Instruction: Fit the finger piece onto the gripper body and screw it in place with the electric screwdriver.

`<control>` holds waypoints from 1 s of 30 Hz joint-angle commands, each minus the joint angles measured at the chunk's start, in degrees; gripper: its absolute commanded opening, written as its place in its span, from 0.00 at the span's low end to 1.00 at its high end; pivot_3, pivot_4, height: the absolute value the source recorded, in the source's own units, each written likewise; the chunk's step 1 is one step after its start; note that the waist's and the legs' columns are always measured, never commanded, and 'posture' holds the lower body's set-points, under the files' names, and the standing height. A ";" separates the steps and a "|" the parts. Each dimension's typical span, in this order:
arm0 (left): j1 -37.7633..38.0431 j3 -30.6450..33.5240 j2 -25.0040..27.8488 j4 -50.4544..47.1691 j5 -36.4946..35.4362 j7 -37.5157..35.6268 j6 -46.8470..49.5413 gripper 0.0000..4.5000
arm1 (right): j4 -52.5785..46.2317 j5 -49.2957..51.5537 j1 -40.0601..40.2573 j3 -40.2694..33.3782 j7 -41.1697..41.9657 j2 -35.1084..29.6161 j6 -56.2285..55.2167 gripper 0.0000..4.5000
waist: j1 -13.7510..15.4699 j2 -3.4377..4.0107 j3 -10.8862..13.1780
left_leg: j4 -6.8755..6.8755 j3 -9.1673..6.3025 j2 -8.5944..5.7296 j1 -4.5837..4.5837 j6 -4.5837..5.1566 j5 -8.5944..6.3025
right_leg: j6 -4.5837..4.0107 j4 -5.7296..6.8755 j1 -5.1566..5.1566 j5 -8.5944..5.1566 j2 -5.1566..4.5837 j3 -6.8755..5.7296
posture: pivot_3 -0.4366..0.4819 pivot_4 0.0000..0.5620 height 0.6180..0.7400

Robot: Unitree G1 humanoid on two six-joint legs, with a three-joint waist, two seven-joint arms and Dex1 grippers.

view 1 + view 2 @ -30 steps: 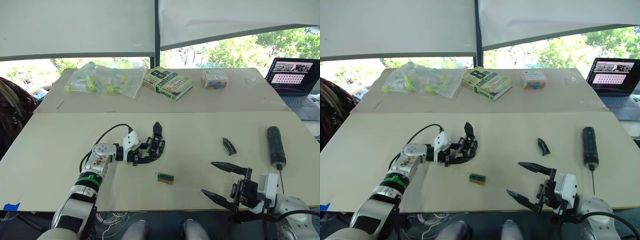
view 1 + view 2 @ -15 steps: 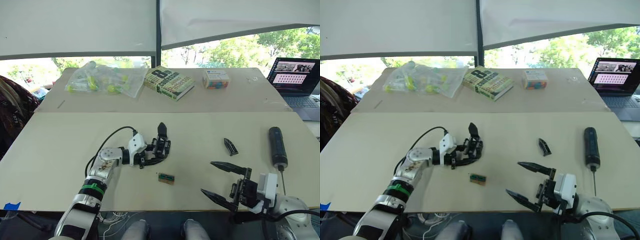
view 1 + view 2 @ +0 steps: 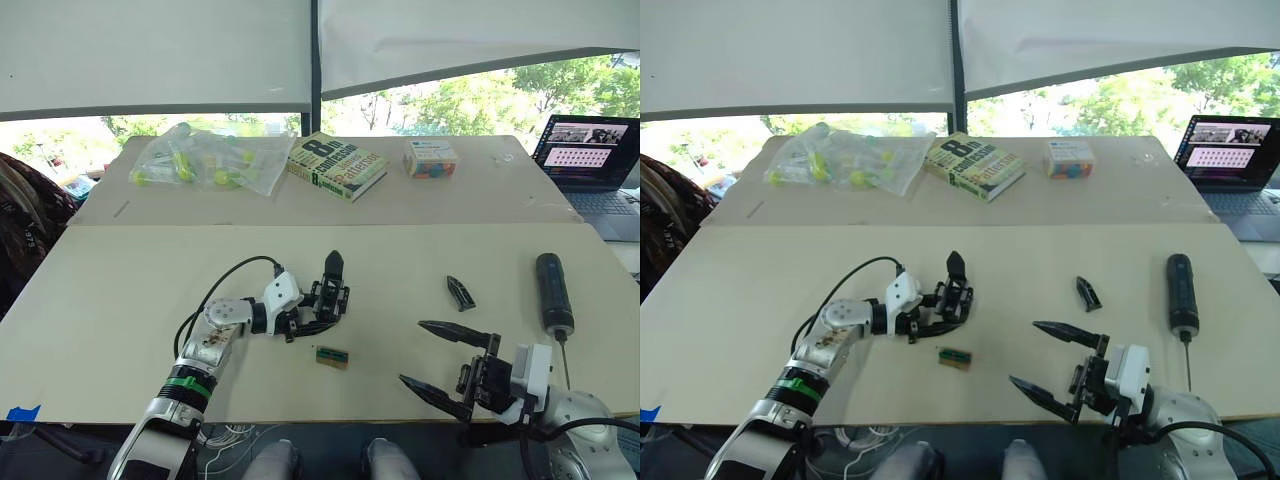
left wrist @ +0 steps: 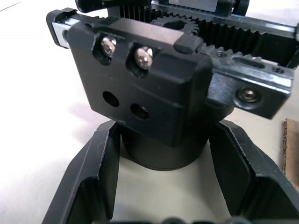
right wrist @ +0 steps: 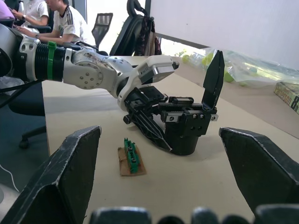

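Silver-white arms; green band and black cable on left; black pointed gripper fingers (image 3: 445,330)

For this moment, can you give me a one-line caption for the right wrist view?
Left gripper clasps the gripper body on the table, small green block beside it.

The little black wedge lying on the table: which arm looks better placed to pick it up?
The right. Its open end effector is empty and nearer the wedge; the left end effector grips the mechanical part.
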 commanded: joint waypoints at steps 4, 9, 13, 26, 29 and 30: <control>1.61 0.79 1.08 -0.84 -0.87 0.60 1.10 0.97 | -3.15 1.79 0.74 -1.89 -1.38 -0.96 1.25 1.00 | -0.08 0.02 -0.01 | 0.00 0.00 0.01 0.04 0.00 0.00 | 0.01 0.00 0.03 -0.01 0.00 0.01 | 0.48 0.27 0.98; 5.63 3.97 6.02 -4.71 -4.18 -2.32 2.14 0.97 | -6.70 8.37 5.58 -5.81 -3.49 -3.83 9.95 1.00 | -0.73 0.05 -0.02 | -0.05 -0.01 0.07 0.06 -0.01 -0.01 | -0.01 0.02 0.01 -0.01 0.01 0.05 | 0.48 0.27 0.98; 10.82 10.24 11.36 -9.21 -10.57 -6.14 0.81 0.97 | -6.70 9.13 11.97 -11.09 -3.86 -3.71 10.18 1.00 | -0.80 0.06 -0.02 | -0.05 -0.01 0.15 0.08 -0.01 -0.04 | -0.03 0.02 0.00 -0.04 0.03 0.08 | 0.48 0.27 0.98; 18.73 21.70 18.49 -28.33 -26.55 -7.91 11.25 0.97 | -9.25 2.78 2.97 -17.66 -25.03 -10.07 30.28 1.00 | 0.07 0.18 0.05 | -0.01 0.14 0.35 -0.27 0.00 -0.06 | 0.03 -0.09 -0.26 -0.08 0.01 0.10 | 0.48 0.27 0.98; 17.64 21.37 18.33 -31.36 -27.77 -6.88 13.17 0.97 | -6.37 5.72 -7.61 -15.84 -29.82 -18.43 46.80 1.00 | -0.12 0.18 0.06 | 0.02 0.29 0.39 -0.37 0.00 -0.04 | -0.05 -0.07 -0.44 0.05 0.06 0.19 | 0.48 0.27 0.98; 17.40 21.20 18.20 -32.11 -28.04 -6.61 13.68 0.97 | -5.20 6.85 -11.04 -14.97 -30.56 -20.07 51.03 1.00 | -0.19 0.18 0.06 | 0.02 0.32 0.49 -0.40 0.00 -0.04 | -0.12 -0.07 -0.48 0.07 0.17 0.17 | 0.48 0.27 0.98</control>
